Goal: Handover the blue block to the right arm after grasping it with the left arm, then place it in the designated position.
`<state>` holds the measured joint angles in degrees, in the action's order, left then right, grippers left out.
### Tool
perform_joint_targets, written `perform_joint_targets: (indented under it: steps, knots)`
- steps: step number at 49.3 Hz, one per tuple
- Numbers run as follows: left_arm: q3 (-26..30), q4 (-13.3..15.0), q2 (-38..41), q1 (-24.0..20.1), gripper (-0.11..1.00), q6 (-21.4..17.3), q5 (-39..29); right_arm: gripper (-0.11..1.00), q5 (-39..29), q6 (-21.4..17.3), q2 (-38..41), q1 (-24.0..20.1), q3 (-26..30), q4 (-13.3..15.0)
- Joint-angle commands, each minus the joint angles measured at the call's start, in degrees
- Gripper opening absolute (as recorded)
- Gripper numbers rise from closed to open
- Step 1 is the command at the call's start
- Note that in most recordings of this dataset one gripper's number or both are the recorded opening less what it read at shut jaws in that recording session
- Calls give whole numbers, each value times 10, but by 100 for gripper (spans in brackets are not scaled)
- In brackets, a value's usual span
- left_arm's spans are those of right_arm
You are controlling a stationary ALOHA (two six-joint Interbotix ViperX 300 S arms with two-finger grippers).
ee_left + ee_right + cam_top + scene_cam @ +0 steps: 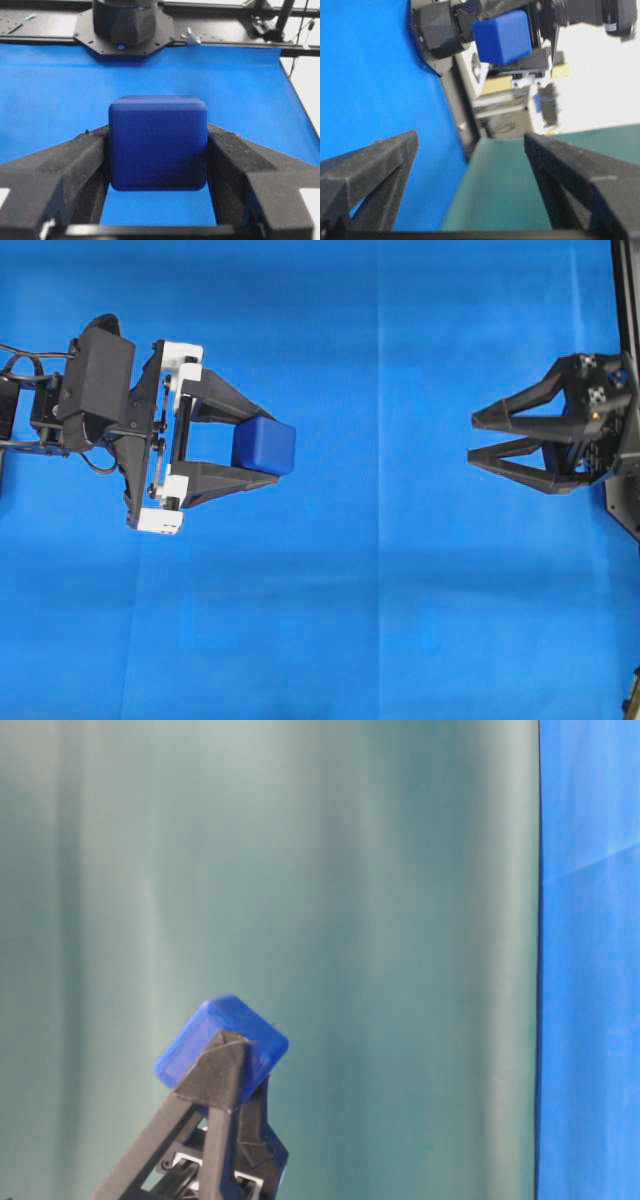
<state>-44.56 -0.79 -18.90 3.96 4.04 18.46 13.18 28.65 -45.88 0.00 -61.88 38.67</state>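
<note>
While the blue block (265,446) sits pinched at the fingertips of the left arm's gripper (258,448), raised off the blue cloth (330,640), the grasp reads as done. Outstanding: handover, placement. Right arm's gripper (472,440): well apart from the block, facing it, jaws spread wide, empty. Surface: creased blue cloth. Behind the block: teal-green backdrop (330,900), black frame rails (45,30).

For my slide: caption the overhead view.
Left gripper holds the blue block; open right gripper faces it.
</note>
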Motion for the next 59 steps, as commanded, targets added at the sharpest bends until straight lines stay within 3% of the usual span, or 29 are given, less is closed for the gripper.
perform_joint_targets:
  steps: [1,12,59]
  knots:
    - [8,1,-10,-2,48,2,7,96,7,12,4,-4,16,11]
    - [8,1,-10,-2,48,3,7,96,9,43,5,-4,18,13]
    - [7,1,-10,-2,49,3,6,96,15,43,4,-4,21,11]
